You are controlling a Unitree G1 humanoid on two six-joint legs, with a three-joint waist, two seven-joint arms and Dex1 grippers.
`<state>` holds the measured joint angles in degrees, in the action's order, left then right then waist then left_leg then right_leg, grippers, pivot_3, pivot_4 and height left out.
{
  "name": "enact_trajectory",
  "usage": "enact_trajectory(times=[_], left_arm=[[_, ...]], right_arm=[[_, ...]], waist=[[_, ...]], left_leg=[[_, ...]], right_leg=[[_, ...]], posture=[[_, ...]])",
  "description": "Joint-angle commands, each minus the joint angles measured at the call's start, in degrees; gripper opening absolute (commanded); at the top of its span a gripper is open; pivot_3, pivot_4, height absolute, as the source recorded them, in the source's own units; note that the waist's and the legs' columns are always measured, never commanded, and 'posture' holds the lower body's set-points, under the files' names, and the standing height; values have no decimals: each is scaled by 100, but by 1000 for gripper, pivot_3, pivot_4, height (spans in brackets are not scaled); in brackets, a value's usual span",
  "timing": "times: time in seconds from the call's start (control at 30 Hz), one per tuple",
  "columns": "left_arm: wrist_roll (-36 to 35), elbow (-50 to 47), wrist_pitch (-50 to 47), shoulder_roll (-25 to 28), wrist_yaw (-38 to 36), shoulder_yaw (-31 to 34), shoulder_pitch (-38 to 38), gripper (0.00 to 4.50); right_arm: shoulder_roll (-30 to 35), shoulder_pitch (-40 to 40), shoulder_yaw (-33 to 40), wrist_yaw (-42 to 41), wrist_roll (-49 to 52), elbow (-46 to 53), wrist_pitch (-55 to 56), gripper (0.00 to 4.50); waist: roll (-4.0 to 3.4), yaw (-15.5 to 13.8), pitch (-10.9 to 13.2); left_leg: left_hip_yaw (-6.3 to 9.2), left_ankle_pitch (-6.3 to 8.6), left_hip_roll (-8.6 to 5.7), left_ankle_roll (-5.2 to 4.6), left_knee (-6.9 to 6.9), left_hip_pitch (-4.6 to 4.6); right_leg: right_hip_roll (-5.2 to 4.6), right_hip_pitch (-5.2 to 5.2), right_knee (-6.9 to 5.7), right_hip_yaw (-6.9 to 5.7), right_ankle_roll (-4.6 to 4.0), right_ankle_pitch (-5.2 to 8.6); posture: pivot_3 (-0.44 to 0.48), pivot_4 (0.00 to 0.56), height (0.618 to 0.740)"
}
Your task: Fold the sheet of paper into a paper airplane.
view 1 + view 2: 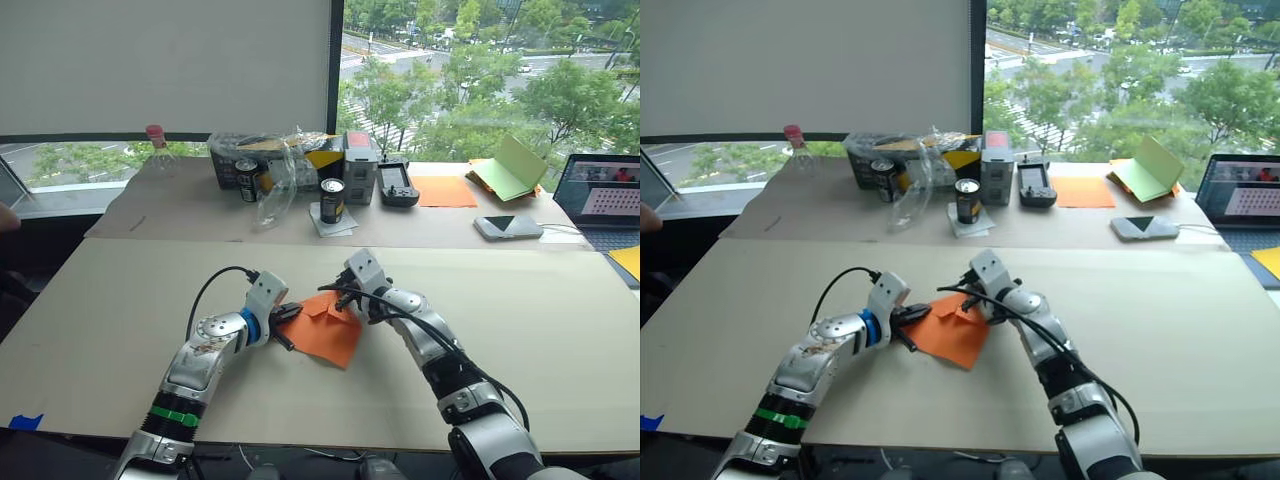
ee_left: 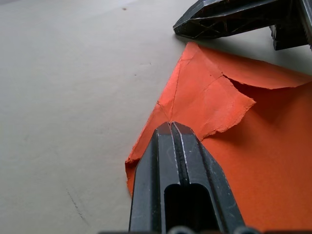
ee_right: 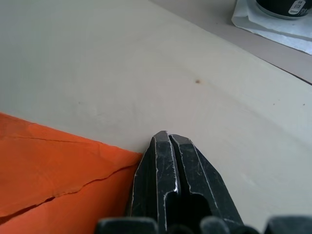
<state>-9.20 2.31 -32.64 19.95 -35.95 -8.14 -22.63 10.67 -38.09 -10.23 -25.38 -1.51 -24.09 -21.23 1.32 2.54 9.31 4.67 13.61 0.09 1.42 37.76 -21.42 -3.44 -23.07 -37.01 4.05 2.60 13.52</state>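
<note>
- I'm pressing my left gripper, fingers closed together, onto the paper's left edge; my right gripper, also closed with nothing between its fingers, is sitting at the paper's far corner.
- The paper is lying mid-table, between both grippers.
- Risk: a flap is springing up, or the thin sheet is tearing if I'm dragging.
- Counting: one paper, two grippers, two cans behind the paper.

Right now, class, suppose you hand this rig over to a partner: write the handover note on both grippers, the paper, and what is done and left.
Left gripper: shut, tips resting on the sheet of paper at its left edge.
Right gripper: shut, tips at the sheet's far right corner.
Sheet: on the near table, between the grippers.
Done: two corner flaps folded over, creases showing.
Left: the remaining folds; no pointed airplane shape yet.
</note>
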Motion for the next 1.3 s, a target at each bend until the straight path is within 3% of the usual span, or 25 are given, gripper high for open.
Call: enact_trajectory(times=[0.03, 0.33, 0.63, 0.8, 1.03, 1.2, 1.3], left_arm=[[64, 258, -88, 6, -42, -139, 73, 17], [21, 353, -104, -69, -47, -103, -22, 17], [36, 348, -96, -100, -75, -91, -39, 17], [41, 361, -89, -116, -97, -103, -57, 17], [30, 415, -73, -147, -164, -138, -76, 17], [32, 466, -62, -174, -208, -177, -106, 17], [33, 484, -58, -195, -233, -201, -120, 17]], right_arm=[[-2, -18, 115, -191, 175, 508, 298, 0], [-295, 367, -298, -445, 52, 764, 122, 0], [102, 410, 64, -218, 77, 795, -305, 0], [305, 485, 385, -329, 380, 1475, -611, 0], [936, 1037, 741, -899, 1136, 3170, -1689, 0], [1526, 1625, 500, -1578, 1854, 4110, -2869, 0], [1524, 1811, 551, -1505, 2020, 4256, -3029, 0]], waist=[[-1, 12, 0], [-1, 0, 1], [-1, -13, 1], [-1, -8, 1], [-2, -27, 2], [-2, -39, 3], [-2, -26, 3]], left_leg=[[-1, 0, 0, 0, -1, -2], [0, 0, 1, 0, -3, -5], [2, 0, -2, 0, -3, -4], [1, 0, -2, 0, -3, -7], [3, 0, -2, 0, -3, -18], [3, 0, -2, 0, -3, -23], [2, 0, -2, 0, -3, -22]], right_leg=[[0, -3, 0, 1, 0, 0], [1, -6, 0, 0, 1, 1], [-2, -3, 1, -2, 2, 1], [-2, -6, 1, -1, 3, 2], [-2, -7, 14, -4, 5, 3], [-3, -6, 19, -4, 44, 26], [-3, -6, 20, -4, 49, 29]], posture=[[0, 150, 732], [0, 150, 732], [0, 150, 732], [0, 150, 732], [0, 150, 732], [0, 150, 732], [0, 150, 732]])
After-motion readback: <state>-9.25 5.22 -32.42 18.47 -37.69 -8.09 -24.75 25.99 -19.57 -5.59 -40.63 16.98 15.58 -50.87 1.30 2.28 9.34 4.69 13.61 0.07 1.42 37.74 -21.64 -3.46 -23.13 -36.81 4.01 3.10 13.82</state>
